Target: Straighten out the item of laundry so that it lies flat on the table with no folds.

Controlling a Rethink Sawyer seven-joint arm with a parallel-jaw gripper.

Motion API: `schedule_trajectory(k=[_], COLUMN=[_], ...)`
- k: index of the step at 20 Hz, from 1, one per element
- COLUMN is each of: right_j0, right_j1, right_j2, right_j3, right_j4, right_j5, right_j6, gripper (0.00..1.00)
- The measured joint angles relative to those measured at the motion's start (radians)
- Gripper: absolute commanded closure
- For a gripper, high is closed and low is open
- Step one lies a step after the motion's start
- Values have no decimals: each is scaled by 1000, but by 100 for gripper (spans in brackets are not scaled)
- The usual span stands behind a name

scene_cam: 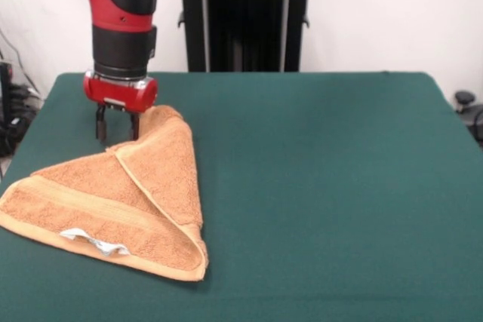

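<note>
A: Where's the towel (128,201)?

B: On the green tabletop (324,186), toward the front view's left side; it's folded over itself into a rough triangle, one flap lying diagonally across the rest; a white tag (94,241) shows at its near hem.

A: And the claw (116,124)?

B: Right at the towel's far tip, low over the tabletop; two dark fingers (99,122) hang apart, released, nothing between them; the folded corner sits just beside the finger on the picture's right.
</note>
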Motion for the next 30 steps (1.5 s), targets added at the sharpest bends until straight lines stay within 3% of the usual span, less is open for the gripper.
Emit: schedule_trajectory(k=[30], right_j0=[58], right_j1=[-40], right_j2=[20], right_j3=[-28], right_j4=[5], right_j5=[158], right_j6=[0], gripper=[0])
